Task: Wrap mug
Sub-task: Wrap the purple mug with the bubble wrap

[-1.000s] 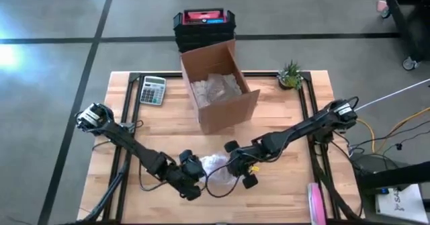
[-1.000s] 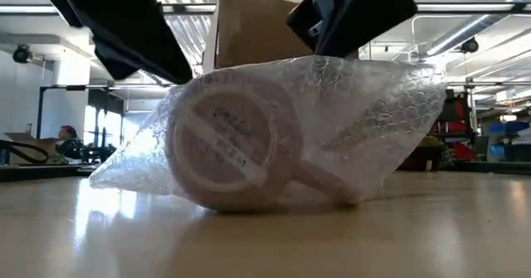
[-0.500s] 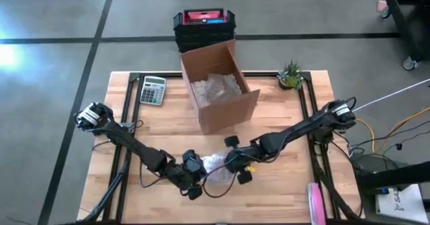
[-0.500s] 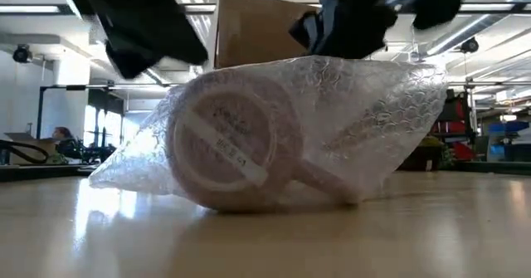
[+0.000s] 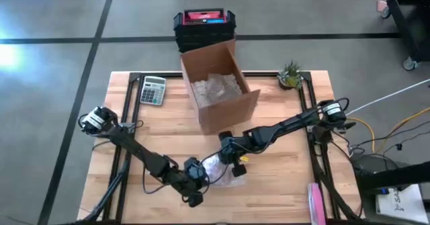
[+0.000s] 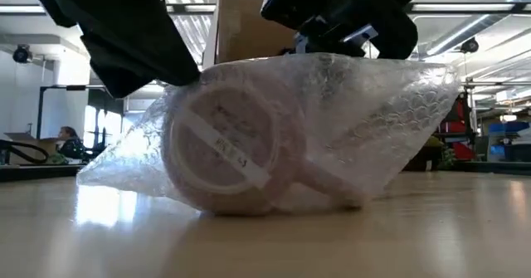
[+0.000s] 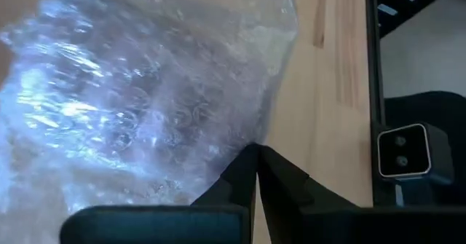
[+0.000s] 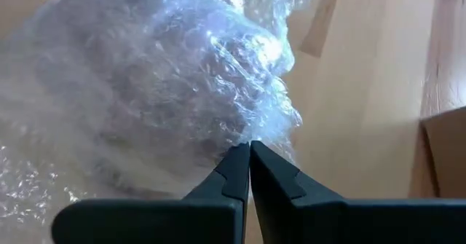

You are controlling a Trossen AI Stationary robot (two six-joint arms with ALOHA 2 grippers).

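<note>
A pink mug (image 6: 228, 149) lies on its side near the table's front edge, its base toward the low camera, with a sheet of clear bubble wrap (image 6: 365, 120) draped over and around it. The wrap's left end rests on the wood; its right end sticks up clear of the table. In the high view my left gripper (image 5: 199, 178) stands at the bundle's left side and my right gripper (image 5: 228, 159) at its far right side. Both are shut, with their tips at the wrap (image 5: 216, 167). My left gripper (image 7: 256, 151) has its shut fingertips against the bubble wrap's edge (image 7: 240, 138) on the bundle's left side, coming from the table's left and slanting down. Whether a layer is caught between the tips I cannot tell. My right gripper (image 8: 249, 146) sets its shut fingertips against the bubble wrap over the mug (image 8: 233, 127), slanting down from the table's right and far side. Whether wrap is pinched between them I cannot tell. The bundle stays on the table.
An open cardboard box (image 5: 218, 94) with more wrap inside stands behind the bundle. A calculator (image 5: 152, 89) lies at the far left, a small plant (image 5: 290, 74) at the far right, a pink thing (image 5: 314, 201) at the near right edge. Black crates (image 5: 203, 27) stand beyond the table.
Both grippers have closed in on the wrapped mug: the right one toward the table's left and far side, the left one toward the right. The bundle has been nudged; the mug has rolled a little and the wrap's ends have shifted slightly.
</note>
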